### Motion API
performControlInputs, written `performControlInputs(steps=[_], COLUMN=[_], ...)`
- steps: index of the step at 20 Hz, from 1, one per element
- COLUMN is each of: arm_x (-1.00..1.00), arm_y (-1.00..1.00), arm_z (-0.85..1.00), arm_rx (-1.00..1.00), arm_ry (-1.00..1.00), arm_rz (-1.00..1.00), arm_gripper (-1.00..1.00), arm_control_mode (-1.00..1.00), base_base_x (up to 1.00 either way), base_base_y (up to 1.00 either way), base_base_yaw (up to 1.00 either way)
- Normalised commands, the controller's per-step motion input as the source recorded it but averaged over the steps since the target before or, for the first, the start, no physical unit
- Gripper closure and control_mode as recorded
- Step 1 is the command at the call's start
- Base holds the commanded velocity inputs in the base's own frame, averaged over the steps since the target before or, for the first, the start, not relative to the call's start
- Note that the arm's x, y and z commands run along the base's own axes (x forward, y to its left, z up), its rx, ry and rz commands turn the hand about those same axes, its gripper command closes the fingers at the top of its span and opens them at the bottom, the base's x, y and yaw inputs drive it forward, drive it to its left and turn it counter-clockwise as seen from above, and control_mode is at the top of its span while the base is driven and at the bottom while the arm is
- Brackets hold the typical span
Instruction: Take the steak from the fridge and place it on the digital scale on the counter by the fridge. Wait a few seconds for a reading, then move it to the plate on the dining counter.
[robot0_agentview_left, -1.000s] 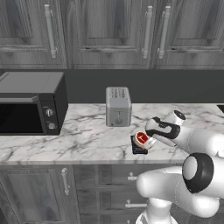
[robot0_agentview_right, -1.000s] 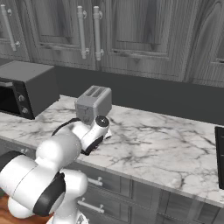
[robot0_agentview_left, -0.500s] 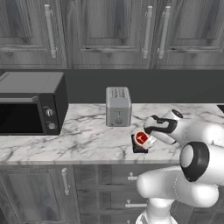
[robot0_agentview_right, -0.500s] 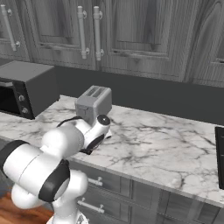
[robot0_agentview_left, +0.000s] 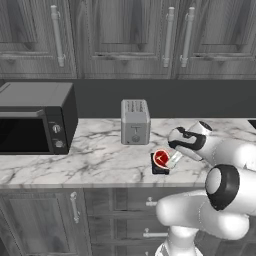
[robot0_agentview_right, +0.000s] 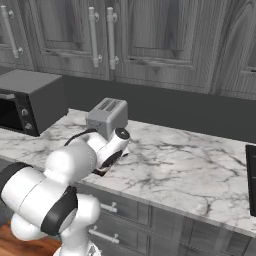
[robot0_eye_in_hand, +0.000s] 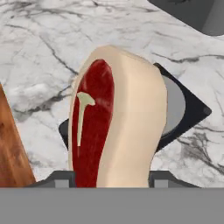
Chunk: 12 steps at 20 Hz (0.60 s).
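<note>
While I watch the hand view, the steak stands on edge in the middle of the frame, red face to the left and pale fat rim to the right, pinched between the two dark finger tips at the bottom — so the gripper is clamped on it. Behind it lies the digital scale, one black square with a round grey disc; whether the meat touches the disc I cannot tell.

From the left base view I count one steak, just right of centre, over the one scale near the counter's front edge, with the gripper reaching in from the right. One silver toaster stands just behind, and one black microwave sits at the left edge. Three cabinet handles show along the top — one upper left.
</note>
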Motion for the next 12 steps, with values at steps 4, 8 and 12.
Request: performControlInputs(steps=[4, 8, 12], arm_x=[-0.99, -0.97, -0.82], arm_y=[0.0, 0.06, 0.13], arm_z=[0.47, 0.65, 0.88], arm_rx=[0.02, 0.04, 0.06], arm_ry=[-0.2, -0.17, -0.09], arm_rz=[0.0, 0.0, 0.0], arm_gripper=[1.0, 1.0, 1.0], arm_control_mode=[-1.0, -1.0, -1.0], base_base_x=[0.0, 0.0, 0.0], base_base_y=[0.0, 0.0, 0.0], base_base_yaw=[0.0, 0.0, 0.0])
